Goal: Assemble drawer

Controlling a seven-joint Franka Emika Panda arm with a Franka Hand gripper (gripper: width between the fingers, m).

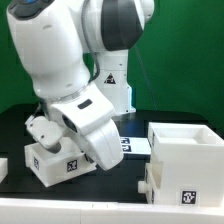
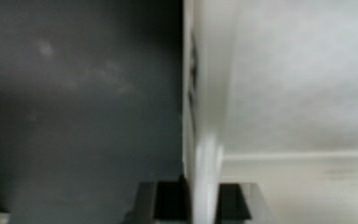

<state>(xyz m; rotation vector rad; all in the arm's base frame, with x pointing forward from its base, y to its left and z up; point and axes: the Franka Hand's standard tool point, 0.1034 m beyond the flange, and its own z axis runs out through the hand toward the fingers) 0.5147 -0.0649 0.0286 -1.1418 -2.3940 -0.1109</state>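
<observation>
A small white drawer tray (image 1: 55,162) with a square tag on its front sits on the black table at the exterior view's left. My gripper (image 1: 52,140) reaches down onto it from the exterior view's right. In the wrist view my gripper (image 2: 201,200) straddles the tray's thin white wall (image 2: 197,110), which runs straight between the two dark fingers (image 2: 160,200) with the pads close against it. The tray's pale inside (image 2: 291,90) fills one side. The large white cube-like housing (image 1: 186,155) stands open-topped at the exterior view's right, apart from the gripper.
The marker board (image 1: 131,146) lies flat on the black table (image 2: 69,100) between the tray and the housing. Another white part (image 1: 3,168) shows at the exterior view's left edge. The robot's white base (image 1: 113,85) stands behind.
</observation>
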